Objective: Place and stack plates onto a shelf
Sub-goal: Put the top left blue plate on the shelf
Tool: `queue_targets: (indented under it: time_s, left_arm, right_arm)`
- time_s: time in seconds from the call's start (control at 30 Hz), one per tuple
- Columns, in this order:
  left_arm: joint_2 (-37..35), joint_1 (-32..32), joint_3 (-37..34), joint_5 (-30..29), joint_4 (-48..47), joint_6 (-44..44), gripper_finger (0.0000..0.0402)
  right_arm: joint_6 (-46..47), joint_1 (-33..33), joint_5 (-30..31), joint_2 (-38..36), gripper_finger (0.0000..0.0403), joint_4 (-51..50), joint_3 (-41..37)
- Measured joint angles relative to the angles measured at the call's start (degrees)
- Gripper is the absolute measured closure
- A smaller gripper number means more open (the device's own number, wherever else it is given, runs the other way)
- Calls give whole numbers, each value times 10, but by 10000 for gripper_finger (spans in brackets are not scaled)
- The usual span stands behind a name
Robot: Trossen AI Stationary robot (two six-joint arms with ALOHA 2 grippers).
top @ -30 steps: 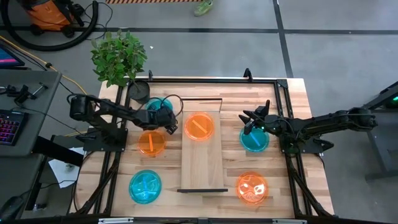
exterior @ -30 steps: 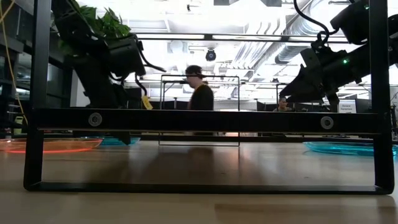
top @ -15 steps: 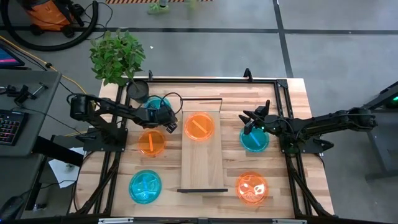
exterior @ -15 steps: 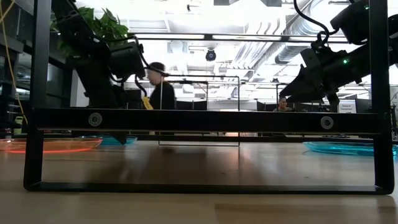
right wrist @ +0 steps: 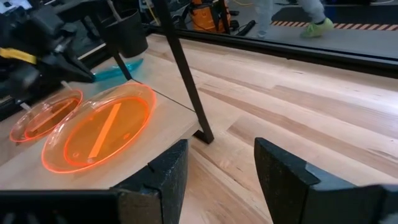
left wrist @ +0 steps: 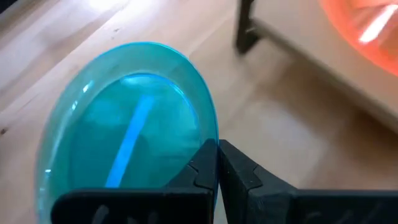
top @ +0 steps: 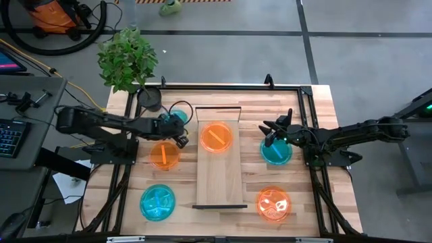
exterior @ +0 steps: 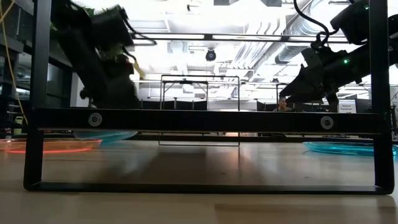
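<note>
table (top: 337, 108): wooden top in a dark frame; it carries the shelf, the plates and a plant pot (top: 150, 99) at its far-left corner.
shelf (top: 219, 179): light-wood board down the table's middle, far edge to near edge, a dark rail at each end; one orange plate (top: 216, 137) lies on its far half, nothing stacked on it yet.
plates on the table: orange (top: 164, 154) just left of the shelf, cyan (top: 157, 202) near the near-left corner, orange (top: 273, 204) near the near-right corner, cyan (top: 276, 151) right of the shelf.
held plate (left wrist: 124, 143): cyan, at the far-left of the table beside the pot, tilted, pinched by its rim.
left gripper (left wrist: 217, 171): clenched on the held plate's edge, just left of the shelf's far end.
right gripper (right wrist: 214, 165): released, fingers apart, hanging over the cyan plate right of the shelf and holding nothing.
risk, grip: the fingers bite only a thin strip of smooth rim, so the plate could swivel or slip out during the carry.
risk, rail: the shelf's far rail stands at the board's far end, near the held plate; a low pass could knock the plate loose.
risk, stack: set down off-centre or tilted, the cyan plate could slide off the orange one or push it along the board.
risk, pot: the pot and its leaves are close behind the left arm; a wide swing could brush them.
writing: none legible; a small white sign in the room behind, in the low view, is too small to read.
</note>
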Motion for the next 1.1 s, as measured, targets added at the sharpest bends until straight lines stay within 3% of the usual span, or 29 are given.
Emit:
queue_targets:
  time_s: [0.37,0.53,0.7,0.87,1.1]
  left_arm:
    - [-172,-133,2,26,-30,2,401]
    - [-197,-215,37,22,6,38,401]
    - [-129,-278,94,29,68,151,401]
    - [-22,-314,147,110,98,314,401]
    - [84,-333,164,134,160,429,401]
  right_arm:
    - [0,0,-5,0,236,-2,0]
    - [0,0,-5,0,236,-4,0]
    - [0,0,-6,0,236,-4,0]
    - [0,0,-7,0,236,-5,0]
    - [0,0,-7,0,236,-9,0]
